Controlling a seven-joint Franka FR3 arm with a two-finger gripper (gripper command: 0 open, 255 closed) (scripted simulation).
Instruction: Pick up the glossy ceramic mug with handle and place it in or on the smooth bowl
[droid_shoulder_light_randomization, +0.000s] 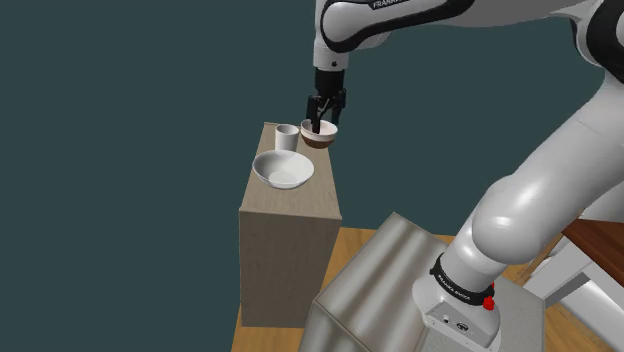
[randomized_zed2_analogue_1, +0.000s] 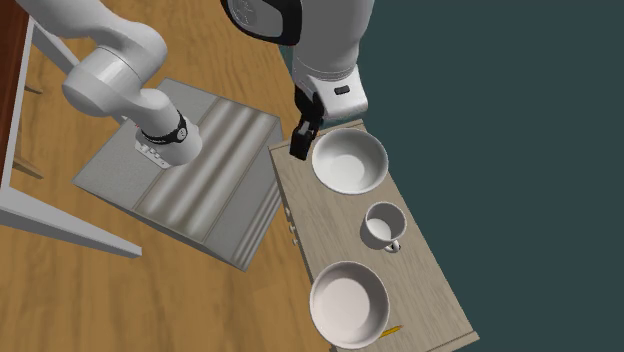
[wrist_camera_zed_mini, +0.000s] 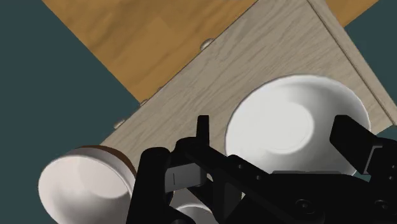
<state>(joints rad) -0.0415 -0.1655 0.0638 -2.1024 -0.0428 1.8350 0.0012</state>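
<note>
Fingers spread wide and empty, the gripper (droid_shoulder_light_randomization: 320, 124) hangs over the rim of a plain white bowl (droid_shoulder_light_randomization: 322, 141). The white mug (randomized_zed2_analogue_1: 383, 225) stands just beyond it, short of a second bowl (randomized_zed2_analogue_1: 348, 303). A clean pick likely means sliding across, centring over the mug, then descending clear of its handle.

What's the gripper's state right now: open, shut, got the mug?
Gripper: open, holding nothing. The mug stands free, apart from the fingers.
</note>
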